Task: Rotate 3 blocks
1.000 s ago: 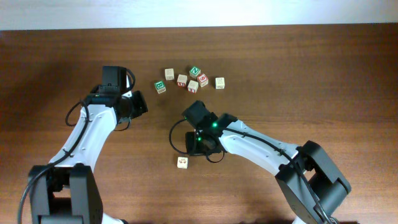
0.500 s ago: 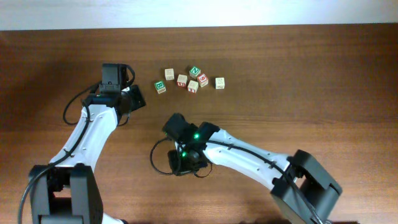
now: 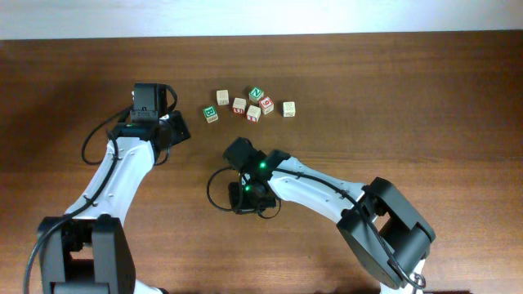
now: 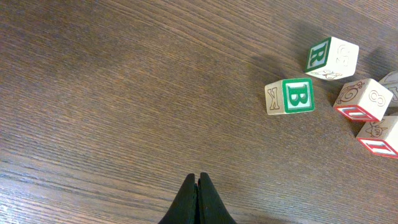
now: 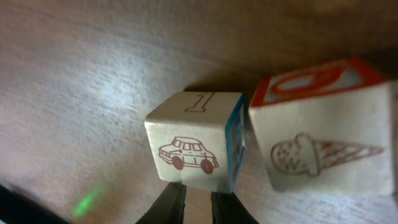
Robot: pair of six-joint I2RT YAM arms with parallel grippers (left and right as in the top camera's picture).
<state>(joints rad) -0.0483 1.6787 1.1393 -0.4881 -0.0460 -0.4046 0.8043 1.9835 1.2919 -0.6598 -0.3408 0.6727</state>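
The bench (image 4: 93,93) is dark brown wood with fine visible grain and a soft satin sheen. The block with the car (image 5: 193,149) is pale bare wood, matt, its print flat. The left arm (image 3: 122,166) has smooth, glossy white plastic shells; the left end effector (image 4: 198,178) looks matt black.
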